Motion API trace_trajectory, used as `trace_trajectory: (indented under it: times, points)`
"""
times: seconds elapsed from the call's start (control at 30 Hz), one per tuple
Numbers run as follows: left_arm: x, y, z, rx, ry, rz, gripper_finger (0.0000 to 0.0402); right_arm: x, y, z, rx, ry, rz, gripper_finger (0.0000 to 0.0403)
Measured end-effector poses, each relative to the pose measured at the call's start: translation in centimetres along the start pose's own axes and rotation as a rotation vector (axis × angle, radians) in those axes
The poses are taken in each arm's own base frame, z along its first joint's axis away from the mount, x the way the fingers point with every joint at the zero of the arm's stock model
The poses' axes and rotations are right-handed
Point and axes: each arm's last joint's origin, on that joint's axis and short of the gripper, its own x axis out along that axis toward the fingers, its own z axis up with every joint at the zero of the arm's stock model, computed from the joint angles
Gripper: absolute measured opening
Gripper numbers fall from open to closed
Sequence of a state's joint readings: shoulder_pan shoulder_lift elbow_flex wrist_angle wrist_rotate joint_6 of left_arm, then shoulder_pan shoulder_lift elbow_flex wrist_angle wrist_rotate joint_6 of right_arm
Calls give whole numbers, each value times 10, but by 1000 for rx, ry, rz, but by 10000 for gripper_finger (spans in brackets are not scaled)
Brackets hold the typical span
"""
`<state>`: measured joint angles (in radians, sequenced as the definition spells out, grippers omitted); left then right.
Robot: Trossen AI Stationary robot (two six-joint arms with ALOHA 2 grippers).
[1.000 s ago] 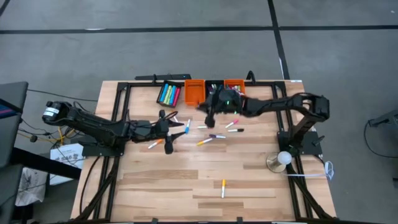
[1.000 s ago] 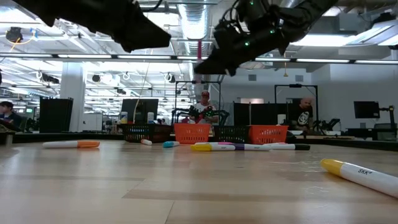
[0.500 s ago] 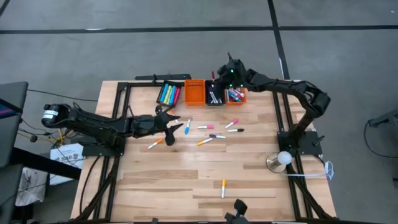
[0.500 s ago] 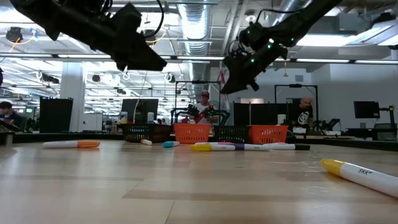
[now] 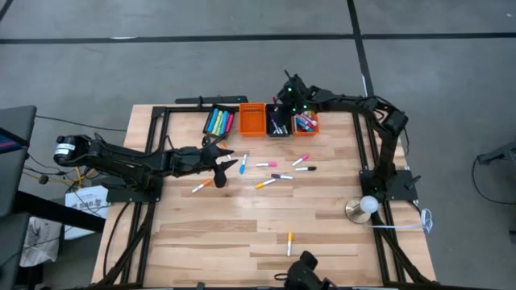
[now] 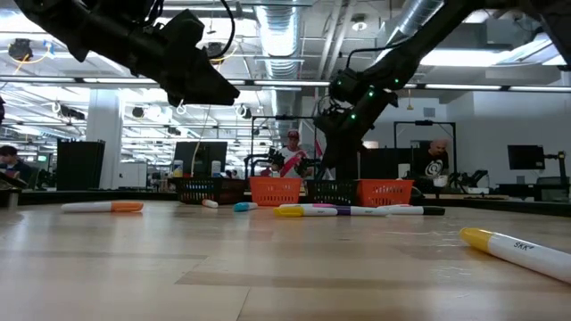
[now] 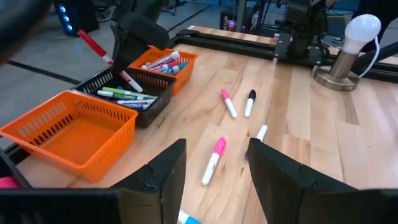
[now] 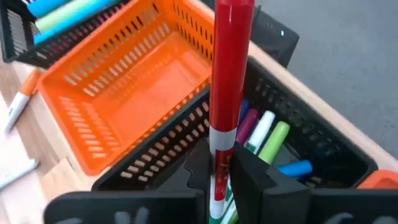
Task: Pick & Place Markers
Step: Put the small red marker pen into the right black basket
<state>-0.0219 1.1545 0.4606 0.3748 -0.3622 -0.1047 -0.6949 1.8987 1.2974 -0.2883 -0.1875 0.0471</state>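
Overhead, the right gripper is poised above the black bin at the bench's far edge — jaws pinched on a red marker. The left gripper hangs mid-bench, jaws apart, over scattered markers; open wood is left toward the near edge.

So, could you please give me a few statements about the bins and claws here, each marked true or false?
1. The right claw holds a red marker. True.
2. That marker hangs above the black bin. True.
3. The empty orange bin is full of markers. False: it holds none.
4. The left claw grips a pink marker. False: it is open, and the pink marker lies on the table.
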Motion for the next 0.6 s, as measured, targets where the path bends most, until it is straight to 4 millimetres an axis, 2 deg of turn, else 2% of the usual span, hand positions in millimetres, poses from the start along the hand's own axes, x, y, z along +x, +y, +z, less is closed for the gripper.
trace_trajectory:
  times: [0.17,0.3,0.43,0.6]
  points:
    - [0,0,0,1,0,0,168,-4,8,6,-8,44,7,45]
    - [0,0,0,-2,0,-1,168,-9,13,9,-7,94,10,40]
    - [0,0,0,-4,0,-1,168,-11,14,8,-2,126,8,36]
    - [0,0,0,-4,0,-1,168,-11,12,6,-22,144,5,58]
